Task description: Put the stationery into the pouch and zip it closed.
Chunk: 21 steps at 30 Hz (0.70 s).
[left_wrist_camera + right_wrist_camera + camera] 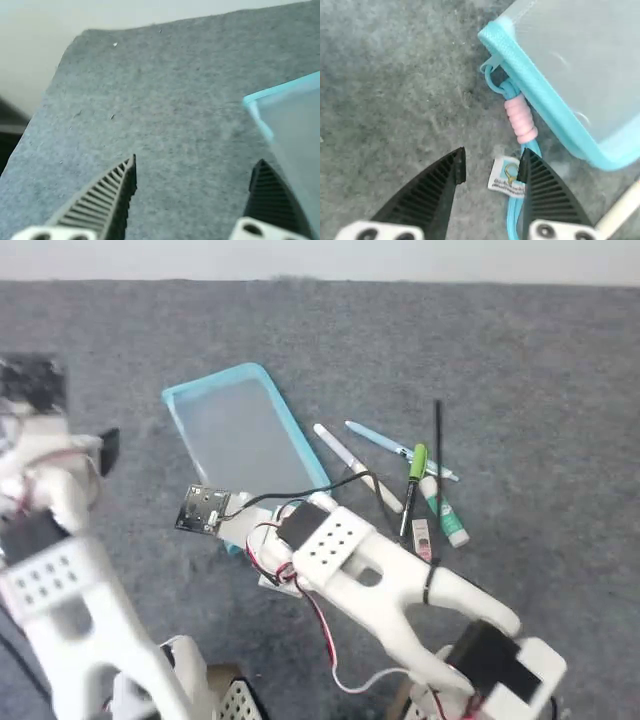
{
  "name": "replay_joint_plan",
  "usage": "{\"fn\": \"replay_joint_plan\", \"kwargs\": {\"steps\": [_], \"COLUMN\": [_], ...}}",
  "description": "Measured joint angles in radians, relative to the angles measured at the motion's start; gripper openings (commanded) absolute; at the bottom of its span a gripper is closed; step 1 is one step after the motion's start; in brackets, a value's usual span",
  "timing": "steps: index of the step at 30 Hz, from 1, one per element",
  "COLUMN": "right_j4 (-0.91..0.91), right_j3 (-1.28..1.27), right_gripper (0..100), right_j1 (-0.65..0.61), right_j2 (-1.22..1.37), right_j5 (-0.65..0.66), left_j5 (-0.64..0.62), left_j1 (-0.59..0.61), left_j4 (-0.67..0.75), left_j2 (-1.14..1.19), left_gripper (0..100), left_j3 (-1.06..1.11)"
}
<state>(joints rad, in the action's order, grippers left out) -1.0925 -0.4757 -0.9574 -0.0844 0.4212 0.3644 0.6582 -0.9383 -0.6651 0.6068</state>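
right pincer [493, 151] parted, empty, at pouch [560, 60] zip cord [521, 120]; left pincer [196, 160] gaping, empty; pens [352, 466] beside pouch.

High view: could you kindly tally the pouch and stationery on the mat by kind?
Pouch: 1
Pens or markers: 3 (white pen, blue pen, green-capped pen)
Glue stick: 1
Small piece, kind unclear: 1
Total: 6

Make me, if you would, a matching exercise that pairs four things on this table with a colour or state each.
Things:
1. pouch
2. bead
3. left pincer
4. right pincer

Colour or state:
a. open at the zip cord
b. pink
c. turquoise-edged
d. open over bare grey mat

Pairs: 1-c, 2-b, 3-d, 4-a.
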Motion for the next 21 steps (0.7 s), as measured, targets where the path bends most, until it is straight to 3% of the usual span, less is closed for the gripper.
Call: {"fn": "replay_joint_plan", "kwargs": {"steps": [6, 18, 21], "right_j4": [0.032, 0.038, 0.038], "right_j3": [0.025, 0.21, 0.25], "right_gripper": [17.7, 17.6, 12.0], "right_j1": [-0.002, 0.026, 0.051], "right_j2": [0.091, 0.316, 0.364], "right_j5": [0.044, 0.1, 0.1], "left_j5": [0.012, 0.012, 0.012], "left_j1": [0.041, 0.041, 0.041], "left_j4": [-0.008, -0.035, -0.035], "left_j2": [0.216, 0.23, 0.23], "left_gripper": [34, 34, 34], "left_j3": [-0.163, -0.192, -0.192]}}
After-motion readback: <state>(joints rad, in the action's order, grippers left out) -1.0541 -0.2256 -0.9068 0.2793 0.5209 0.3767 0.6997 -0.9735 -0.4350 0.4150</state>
